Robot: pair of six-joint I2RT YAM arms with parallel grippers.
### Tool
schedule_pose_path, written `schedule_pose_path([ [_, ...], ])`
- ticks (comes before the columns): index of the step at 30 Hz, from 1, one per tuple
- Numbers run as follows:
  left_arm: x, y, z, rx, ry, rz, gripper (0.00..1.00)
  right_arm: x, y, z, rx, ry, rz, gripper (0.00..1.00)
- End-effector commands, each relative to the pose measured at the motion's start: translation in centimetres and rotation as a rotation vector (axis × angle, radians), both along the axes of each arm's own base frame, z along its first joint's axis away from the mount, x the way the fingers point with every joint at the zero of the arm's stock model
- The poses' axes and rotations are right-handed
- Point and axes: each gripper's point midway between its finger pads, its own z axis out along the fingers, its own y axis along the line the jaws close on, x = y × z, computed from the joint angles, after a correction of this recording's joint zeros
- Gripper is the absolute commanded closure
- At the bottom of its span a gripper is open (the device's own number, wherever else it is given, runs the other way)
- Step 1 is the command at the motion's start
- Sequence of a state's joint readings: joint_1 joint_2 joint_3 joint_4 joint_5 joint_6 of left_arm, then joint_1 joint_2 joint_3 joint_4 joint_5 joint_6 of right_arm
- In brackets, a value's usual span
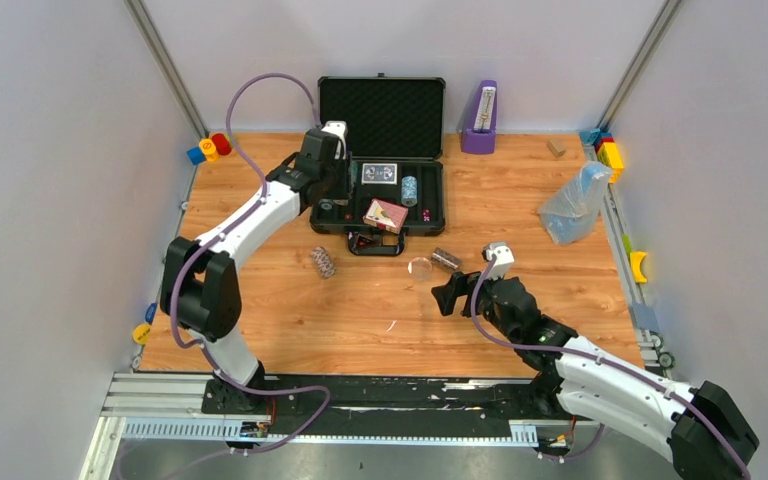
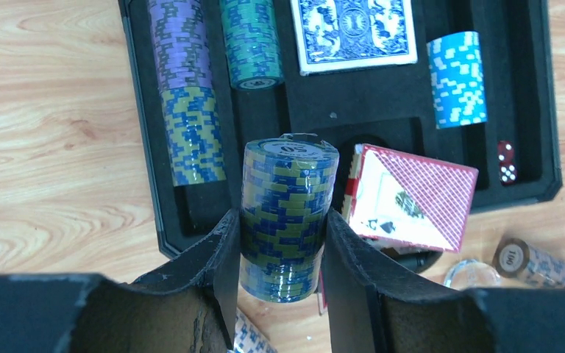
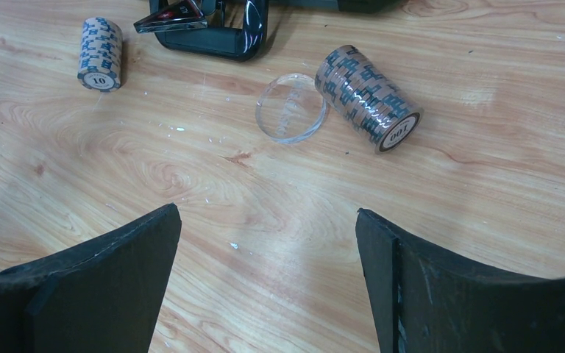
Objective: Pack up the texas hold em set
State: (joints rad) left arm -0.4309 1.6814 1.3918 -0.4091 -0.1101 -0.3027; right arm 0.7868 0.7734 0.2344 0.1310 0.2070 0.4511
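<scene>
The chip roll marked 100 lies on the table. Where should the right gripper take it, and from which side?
Come from above with the open right gripper and pinch the chip roll marked 100 at mid-length, across its curved sides. It lies on its side; the clear disc sits beside one flank.

In the left wrist view, the top edge cuts off the purple chip stack (image 2: 180,37) and blue card deck (image 2: 353,29). The left tool (image 2: 281,218) hides the lower sides of the olive chip stack (image 2: 288,176).
</scene>
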Motion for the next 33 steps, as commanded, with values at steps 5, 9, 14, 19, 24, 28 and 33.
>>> schedule_pose_path([
  [5,4.7,0.3,0.3,-0.108,-0.043,0.069,1.0,0.5,0.1,0.9,0.028,-0.025,-0.018,0.1],
  [9,5.8,-0.2,-0.7,-0.174,-0.107,0.092,1.0,0.5,0.1,0.8,0.027,-0.024,-0.018,0.1],
  [14,7.0,-0.8,-0.5,-0.234,-0.189,0.098,1.0,0.5,0.2,0.7,0.026,-0.019,-0.018,0.1],
  [19,7.1,-1.1,-2.1,-0.243,-0.169,0.097,1.0,0.6,0.2,0.6,0.021,-0.015,-0.02,0.1],
  [24,7.0,-1.5,-3.5,-0.264,-0.146,0.09,1.0,0.6,-0.1,0.8,0.025,-0.023,-0.033,0.1],
  [28,6.7,-1.1,-4.5,-0.235,-0.099,0.114,1.0,0.6,-0.2,0.8,0.027,-0.025,-0.036,0.1],
  [33,6.3,-0.5,-5.7,-0.212,-0.075,0.135,0.98,0.6,-0.2,0.7,0.022,-0.02,-0.035,0.1],
])
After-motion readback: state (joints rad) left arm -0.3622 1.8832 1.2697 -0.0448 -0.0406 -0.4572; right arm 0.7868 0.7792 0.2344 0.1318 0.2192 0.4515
